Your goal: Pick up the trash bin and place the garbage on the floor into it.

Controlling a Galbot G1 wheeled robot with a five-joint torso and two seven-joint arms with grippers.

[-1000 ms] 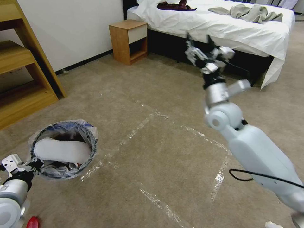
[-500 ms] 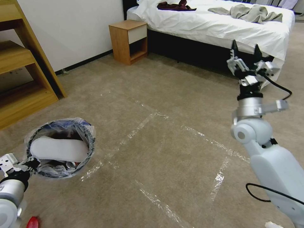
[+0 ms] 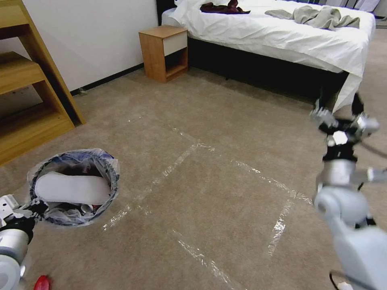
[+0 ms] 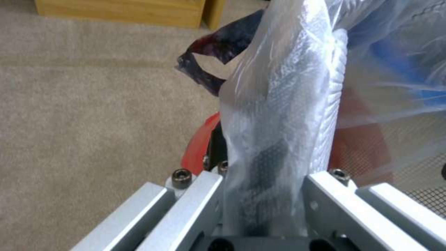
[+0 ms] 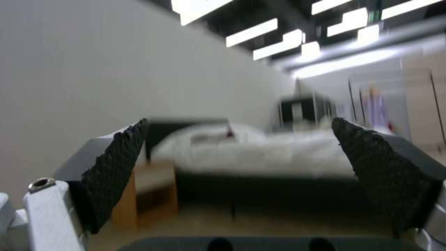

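Left gripper sat at the lower left of the head view, fingers pinched on the near rim of the trash bin through its clear liner; in the left wrist view the bagged rim ran straight between the two metal finger bars, mesh bin wall showing behind the plastic. The bin hung tilted with its mouth facing up toward the camera, above the floor. A white slipper lay flat across the opening, with darker litter and a bit of red beneath it, too jumbled to name. A red piece of garbage lay on the carpet at the bottom left edge, just beside the left arm. Right gripper was raised at the right of the frame, pointing up and away, fingers spread wide with nothing between them; the right wrist view showed both black textured pads well apart, facing the bed. Clear tape strips crossed the carpet in the middle of the frame. A wooden nightstand stood at the upper centre beside the bed, and a wooden shelf unit at the upper left.
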